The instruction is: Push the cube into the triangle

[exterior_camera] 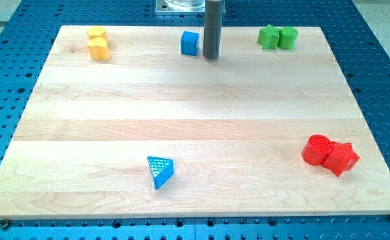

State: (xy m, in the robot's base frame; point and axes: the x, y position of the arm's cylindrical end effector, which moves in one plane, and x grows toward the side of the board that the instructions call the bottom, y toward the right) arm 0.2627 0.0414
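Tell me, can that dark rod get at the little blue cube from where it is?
Probably yes. My tip stands just to the view's right of the blue cube, with only bare wood between them and no other block nearby.

Wooden board (195, 107), blue cube (190, 43), blue triangle (160, 171)

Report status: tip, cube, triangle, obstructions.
My tip at the view's top, just right of the blue cube. Blue triangle far off, toward the view's bottom. No blocks between them.
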